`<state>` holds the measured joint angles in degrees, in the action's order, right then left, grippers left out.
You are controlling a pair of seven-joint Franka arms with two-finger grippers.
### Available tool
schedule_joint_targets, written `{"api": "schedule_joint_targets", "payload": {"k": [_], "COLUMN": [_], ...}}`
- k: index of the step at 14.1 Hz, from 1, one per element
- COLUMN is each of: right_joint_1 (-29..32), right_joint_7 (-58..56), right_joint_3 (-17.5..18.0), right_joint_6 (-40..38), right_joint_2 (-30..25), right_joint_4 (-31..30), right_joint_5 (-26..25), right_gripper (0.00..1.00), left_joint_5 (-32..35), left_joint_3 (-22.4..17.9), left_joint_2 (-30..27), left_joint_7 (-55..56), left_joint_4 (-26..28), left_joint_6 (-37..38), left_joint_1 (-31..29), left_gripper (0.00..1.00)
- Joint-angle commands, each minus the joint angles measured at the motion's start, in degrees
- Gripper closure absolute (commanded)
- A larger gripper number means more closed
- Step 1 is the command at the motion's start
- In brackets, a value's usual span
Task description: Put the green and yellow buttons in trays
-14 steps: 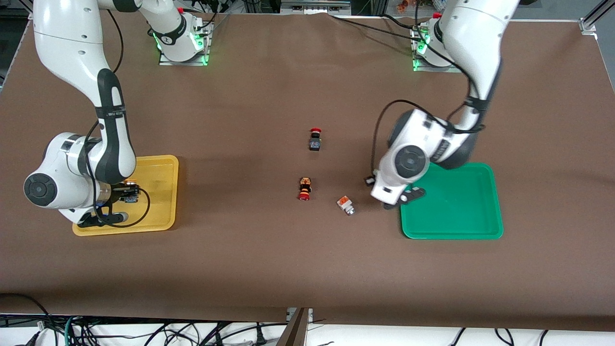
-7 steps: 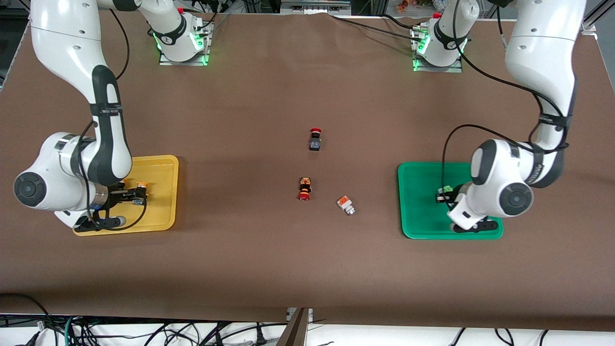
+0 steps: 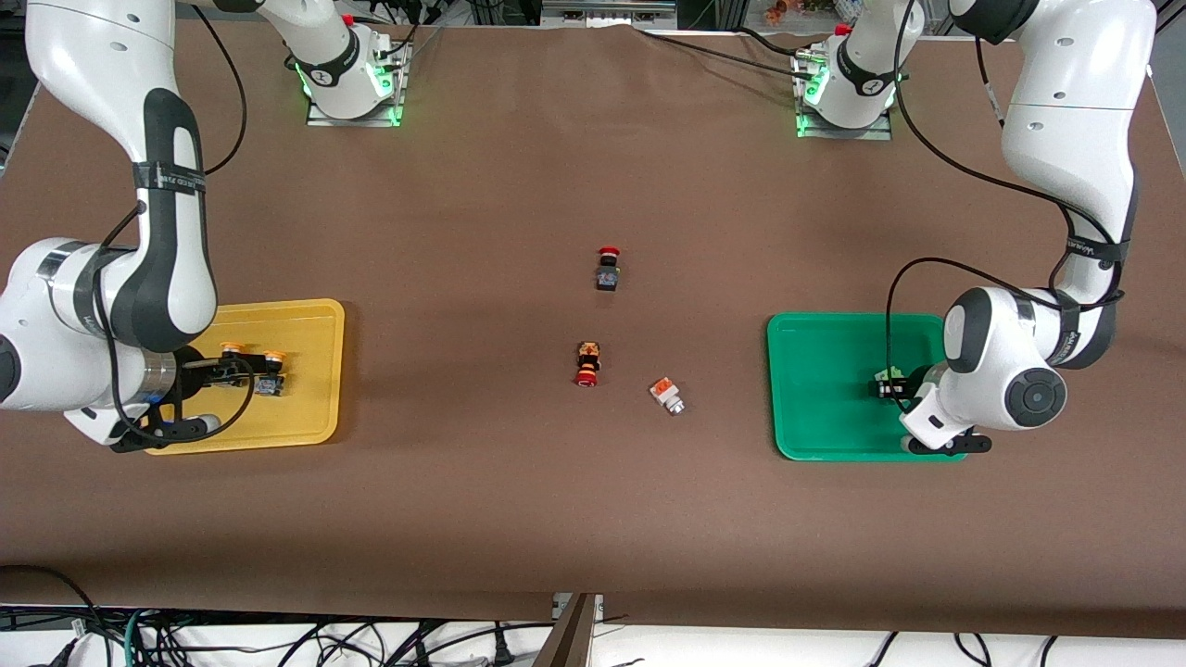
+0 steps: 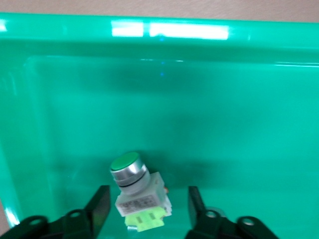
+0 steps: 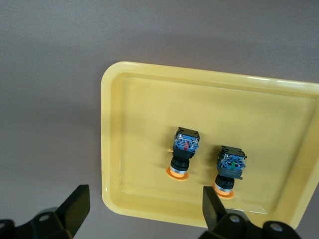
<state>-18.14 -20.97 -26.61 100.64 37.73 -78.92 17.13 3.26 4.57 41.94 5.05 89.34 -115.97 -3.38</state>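
Nearest the front camera among the loose pieces, a white-grey square button with an orange top [image 3: 666,395] lies on its side on the brown table cover [image 3: 556,519], between the two trays and closer to the green one. Just beside it, a little farther up the table, sits a red-capped button with an orange-black body [image 3: 586,363], and farther again a red-capped black button [image 3: 607,269].

At the left arm's end, the green tray [image 3: 815,435] holds a green-capped button [image 4: 134,186] lying on its floor. The left gripper [image 4: 147,211] hangs low over it, fingers spread to either side of the button with a gap on each side, so it looks let go. At the right arm's end, the yellow tray [image 5: 149,94] holds two yellow-orange capped buttons [image 5: 182,152] side by side, apart from each other. The right gripper [image 5: 144,204] is above that tray with its fingers wide and nothing between them.

By my reckoning three of the four pieces are home: both yellow ones and one green-tray piece. The orange-topped square one on the cover looks like the last to go; the two red-capped ones should stay put.

The cover is plain brown and slightly creased. The arm bases [image 3: 352,83] glow green at the table's farthest edge, and cables trail below the nearest edge.
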Motion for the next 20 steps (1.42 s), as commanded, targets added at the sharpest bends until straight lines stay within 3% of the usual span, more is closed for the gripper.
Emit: {"api": "schedule_joint_targets", "payload": {"k": [1,3,6,8,11,13,15,19,20], "right_joint_1": [0.5,2.8,9.6,11.3,12.1,13.8,14.4,15.9,15.9], "right_joint_7": [4.3,9.7,17.4,19.7,19.1,19.1,19.2,19.2,19.0], "right_joint_3": [0.9,5.0,16.8,20.4,22.0,23.0,23.4,23.4,23.4], "right_joint_6": [-1.7,-4.0,-4.9,-5.0,-5.5,-7.3,-8.4,-11.7,-11.4], "right_joint_2": [-3.4,-7.6,-17.0,-24.2,-33.2,-36.0,-39.1,-41.4,-41.3], "right_joint_4": [0.1,-1.3,-6.5,-11.8,-15.8,-16.0,-15.5,-15.5,-15.1], "right_joint_5": [0.2,-3.1,-11.6,-13.0,-13.1,-13.1,-13.3,-13.7,-15.8], "right_gripper": [0.0,0.0,0.0,0.0,0.0,0.0,0.0,0.0,0.0], "left_joint_5": [0.3,-5.1,-6.2,-6.9,-11.9,-16.9,-17.1,-17.1,-16.9], "left_joint_3": [0.8,2.4,3.2,3.2,3.2,3.1,3.1,3.1,3.1], "left_joint_2": [-1.0,-2.1,-2.1,-1.7,1.0,4.5,6.7,9.3,9.7], "left_joint_7": [0.8,3.2,15.2,22.7,36.8,41.4,45.6,52.4,53.7], "left_joint_4": [-0.9,-1.4,-4.6,-5.0,-8.2,-12.2,-14.1,-14.0,-14.0], "left_joint_6": [0.7,1.2,3.6,3.5,2.8,2.0,-0.7,-7.6,-8.2], "left_joint_1": [0.5,0.9,5.9,9.4,15.6,17.7,19.9,23.7,24.6], "left_gripper": [0.0,0.0,0.0,0.0,0.0,0.0,0.0,0.0,0.0]}}
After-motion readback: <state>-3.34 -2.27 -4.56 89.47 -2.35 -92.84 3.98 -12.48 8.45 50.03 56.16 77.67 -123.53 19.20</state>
